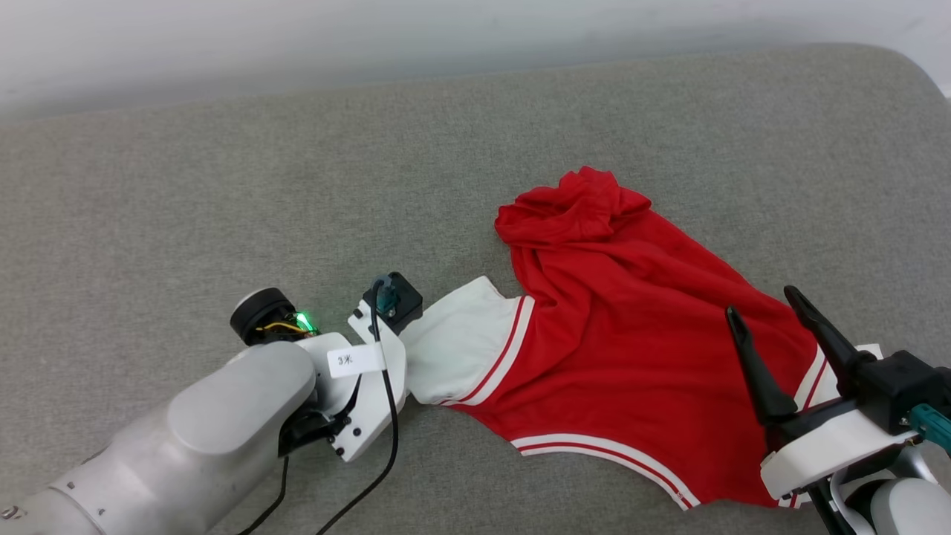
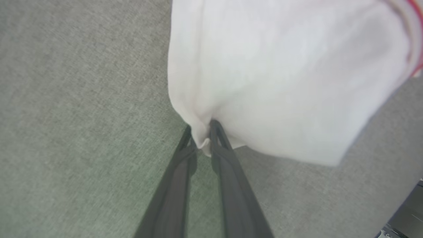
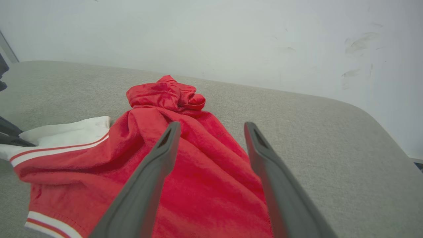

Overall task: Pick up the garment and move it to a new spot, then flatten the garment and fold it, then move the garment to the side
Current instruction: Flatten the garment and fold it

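Head view: the garment (image 1: 631,334) is lying crumpled on the grey cushion (image 1: 223,186), right of centre. A bunched red end is pointing toward 12 o'clock and one white sleeve (image 1: 461,342) is stretching toward 9 o'clock, where my left gripper (image 1: 407,355) is meeting it. My right gripper (image 1: 761,302) is hovering at 4 o'clock over the red body, fingers spread wide and holding nothing. Open cushion is lying from 9 round to 12 o'clock. Its edge is curving away at 1 o'clock with the wall (image 1: 297,37) behind, so I am judging the left half the safer ground.

Left wrist view: my fingers (image 2: 228,155) are standing narrow, pinching a small tuck at the sleeve's edge. The bite is looking shallow — under a fast lift the whole shirt's weight would be dragging on that tuck, and it may be slipping out.

Right wrist view: my open fingers are framing the red cloth, touching none that I can tell. Lifting by one sleeve alone, I am risking the bunched end at 12 o'clock trailing and twisting — making the flattening harder.
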